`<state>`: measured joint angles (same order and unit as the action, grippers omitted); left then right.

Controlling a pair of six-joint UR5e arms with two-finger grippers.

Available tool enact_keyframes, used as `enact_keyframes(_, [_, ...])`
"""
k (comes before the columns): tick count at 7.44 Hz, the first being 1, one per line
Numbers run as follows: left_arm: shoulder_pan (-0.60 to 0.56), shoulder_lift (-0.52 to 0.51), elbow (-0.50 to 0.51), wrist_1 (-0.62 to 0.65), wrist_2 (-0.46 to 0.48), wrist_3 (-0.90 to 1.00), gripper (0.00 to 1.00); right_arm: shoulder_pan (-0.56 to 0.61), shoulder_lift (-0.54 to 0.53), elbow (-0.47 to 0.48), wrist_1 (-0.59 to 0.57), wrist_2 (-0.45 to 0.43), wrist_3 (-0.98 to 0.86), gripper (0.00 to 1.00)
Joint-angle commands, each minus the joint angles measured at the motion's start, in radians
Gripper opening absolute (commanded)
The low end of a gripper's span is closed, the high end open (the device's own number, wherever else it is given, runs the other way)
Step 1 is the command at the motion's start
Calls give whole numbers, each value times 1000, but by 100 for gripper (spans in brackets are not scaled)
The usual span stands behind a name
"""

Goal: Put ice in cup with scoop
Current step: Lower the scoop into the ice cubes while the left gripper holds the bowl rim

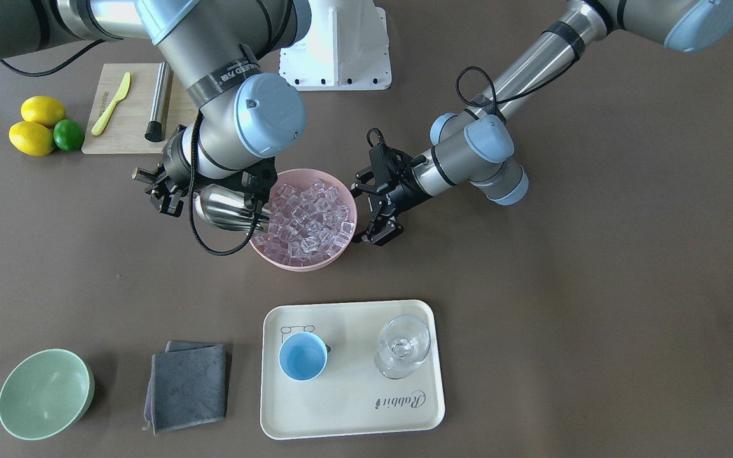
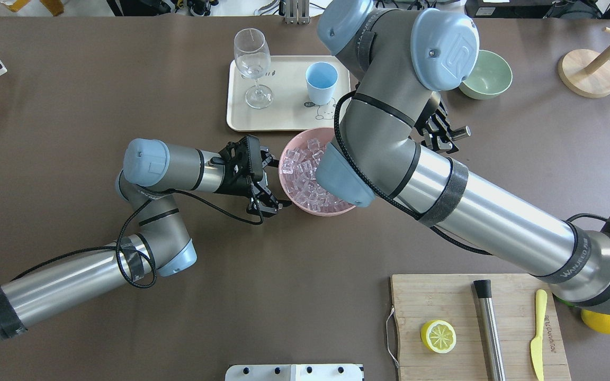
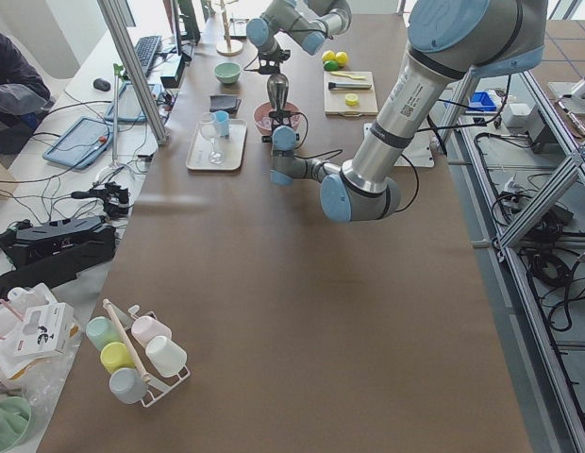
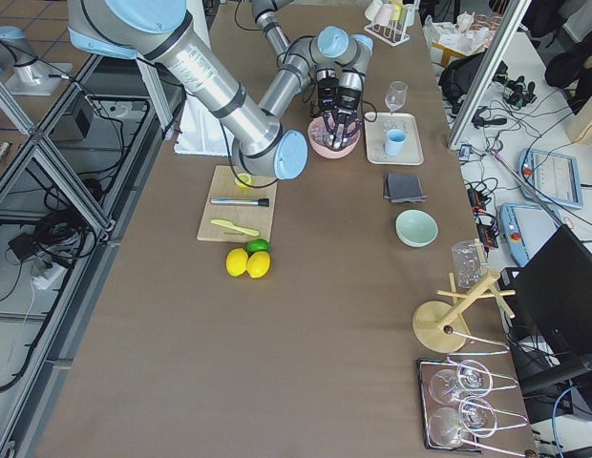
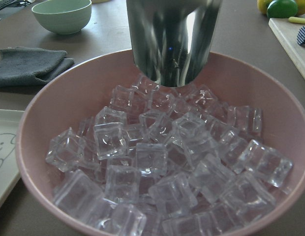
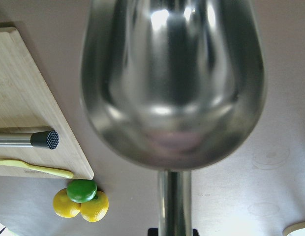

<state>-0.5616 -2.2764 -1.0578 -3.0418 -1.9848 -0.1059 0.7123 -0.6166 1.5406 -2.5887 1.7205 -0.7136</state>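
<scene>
Right wrist-mounted view, read with the exterior front-facing view. The fingers of the right gripper [image 1: 179,191] are clamped on the short cylindrical handle of the scoop [image 6: 173,83], though the contact itself is mostly hidden under the wrist. The polished steel trough is empty. The scoop's long axis runs from the handle forward and downward, with its rounded lip just inside the rim of the pink bowl [image 1: 296,264], at or barely above the ice [image 1: 309,219]. The ice is a loose heap of clear, glassy cubes with softened edges. It lies directly ahead of the lip, so a push along that axis would probably load the trough. The left gripper [image 1: 373,213] stands at the bowl's opposite side, fingers apart and holding nothing; whether they touch the rim cannot be told. The cup [image 1: 303,356], small, round, light blue and empty, stands upright on a cream tray [image 1: 354,420] beyond the bowl, beside a clear stemmed glass [image 1: 403,346] and on the right arm's side. The table [image 1: 595,286] is matt brown.
</scene>
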Motion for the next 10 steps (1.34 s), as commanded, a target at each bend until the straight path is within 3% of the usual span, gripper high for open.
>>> enact_keyframes(1, [0,0,-2,-3,0,0,99,-1,8,-20,4,-2,5,0])
enact_keyframes(5, [3,0,-7,-3,0,0,99,-8,60,-128,36,1,11,0])
enact_keyframes(10, [3,2,-7,-3,-2,2,99,-22,67,-149,87,8,81,0])
